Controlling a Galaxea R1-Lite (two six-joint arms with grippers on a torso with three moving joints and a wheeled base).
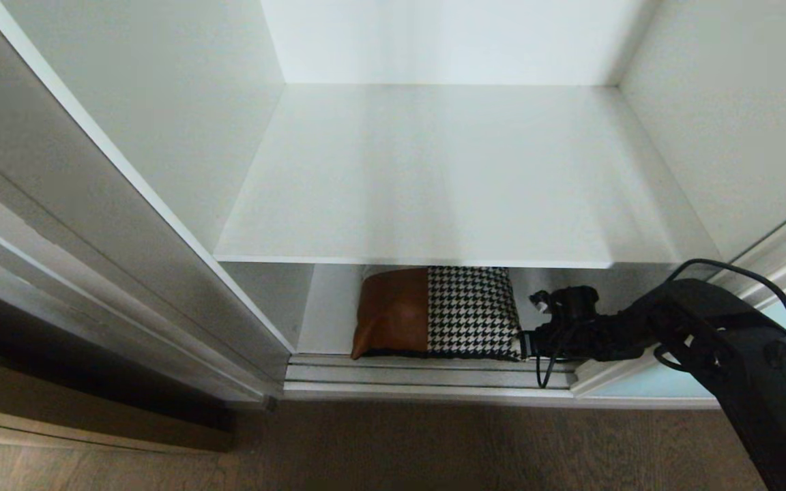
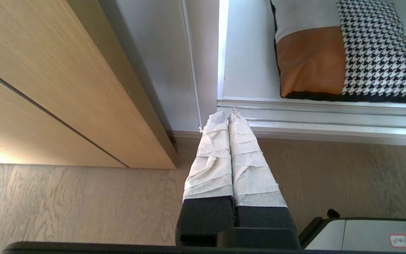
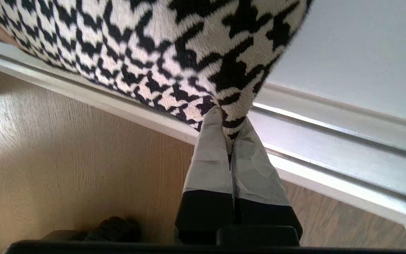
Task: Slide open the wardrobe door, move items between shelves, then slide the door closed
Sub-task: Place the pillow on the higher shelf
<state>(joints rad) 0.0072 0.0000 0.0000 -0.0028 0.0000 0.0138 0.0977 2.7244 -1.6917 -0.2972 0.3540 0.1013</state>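
The far part of the cushion-like bag [image 1: 434,314] is hidden under the upper shelf [image 1: 434,204], along with most of the lower shelf [image 1: 328,314]. The sliding wardrobe door [image 1: 761,341] is cut off by the head view's right edge, as is the right arm.

Nothing here can really be read. The black right arm [image 1: 741,354] has a small white tag at its bottom edge, cut off. A grey part [image 2: 365,234] has a red-edged sticker, too small to read.
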